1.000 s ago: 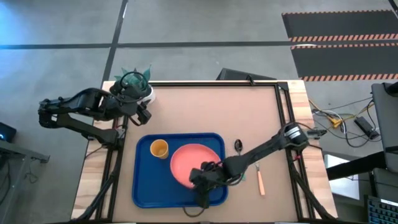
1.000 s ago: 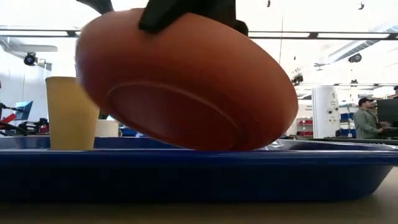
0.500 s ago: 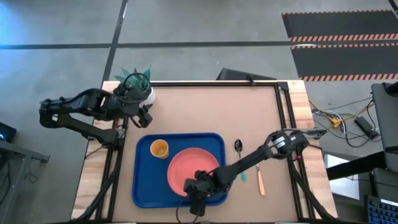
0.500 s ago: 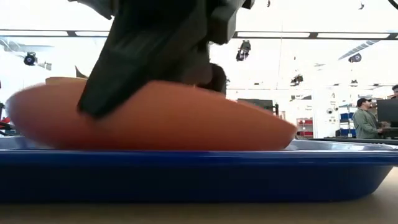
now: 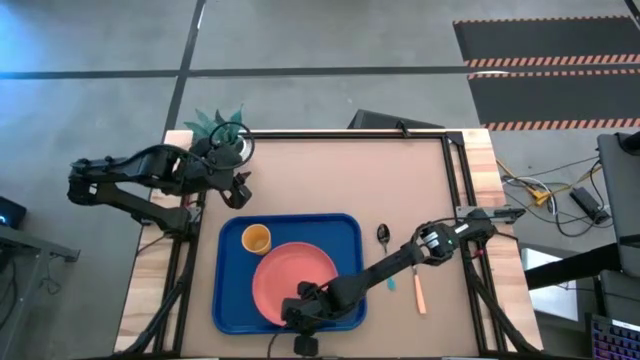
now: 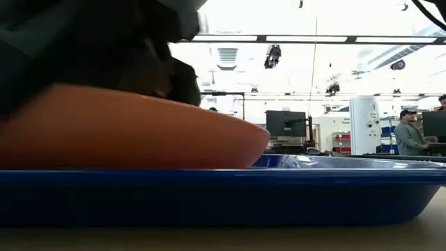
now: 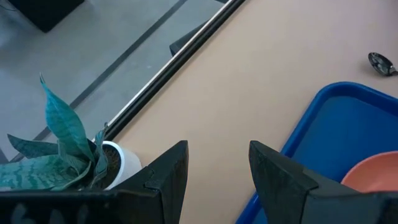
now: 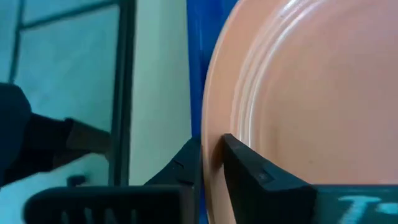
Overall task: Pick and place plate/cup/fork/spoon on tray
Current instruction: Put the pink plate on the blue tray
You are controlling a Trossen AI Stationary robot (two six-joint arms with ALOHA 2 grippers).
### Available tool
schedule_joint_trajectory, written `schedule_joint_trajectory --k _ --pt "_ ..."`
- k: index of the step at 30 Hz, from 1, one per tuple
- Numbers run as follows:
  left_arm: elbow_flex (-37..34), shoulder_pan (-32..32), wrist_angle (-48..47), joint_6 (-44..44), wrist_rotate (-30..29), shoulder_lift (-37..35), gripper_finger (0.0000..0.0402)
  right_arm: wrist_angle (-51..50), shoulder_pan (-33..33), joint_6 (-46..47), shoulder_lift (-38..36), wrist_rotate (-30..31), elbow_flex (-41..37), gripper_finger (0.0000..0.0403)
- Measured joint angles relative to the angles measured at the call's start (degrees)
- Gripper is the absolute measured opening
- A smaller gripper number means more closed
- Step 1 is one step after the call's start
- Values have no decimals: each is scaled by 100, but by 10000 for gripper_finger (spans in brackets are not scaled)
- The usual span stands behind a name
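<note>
At the near edge of the tray (image 5: 228, 300), the right gripper (image 5: 303, 318) sits over the plate's (image 5: 295, 281) near rim. Its jaws straddle that rim with only a narrow gap, and whether they grip it or merely flank it is hard to say from the wrist view. The plate lies flat in the tray, toward its near right part. The cup (image 5: 256, 239) stands upright in the tray's far left corner, just beside the plate. On the table (image 5: 330, 170) right of the tray lie the spoon (image 5: 386, 250) and, farther right, the fork (image 5: 419, 289), apart from each other. At the far left, the left gripper (image 5: 238, 192) hovers near the potted plant (image 5: 222, 135), jaws partly open and holding nothing.
</note>
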Motion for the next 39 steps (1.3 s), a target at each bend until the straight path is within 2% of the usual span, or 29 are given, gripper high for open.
schedule_joint_trajectory --k 8,13,16,21,26,28,33,39 --pt "0 0 -1 0 0 -24 154 -163 -9 80 -201 123 43 116" --pt "0 0 -1 -2 8 -22 154 -251 26 42 -532 18 56 137" --pt "0 0 1 -4 13 -13 154 -742 38 -189 -830 358 56 139" --pt "0 0 3 -7 17 -11 154 -2274 -142 -352 -1244 1406 59 112" --pt "0 0 25 -17 17 -11 154 -3226 -616 -524 -1331 1533 49 26" --pt "0 0 23 -17 17 -11 154 -3224 -847 -790 -1329 1426 10 15" --pt "0 -1 16 -17 17 -13 154 -2572 -1546 -1399 -1322 577 -458 8" --pt "0 0 -19 -2 16 -17 154 -2319 -2264 -1746 -1325 279 -1061 8"
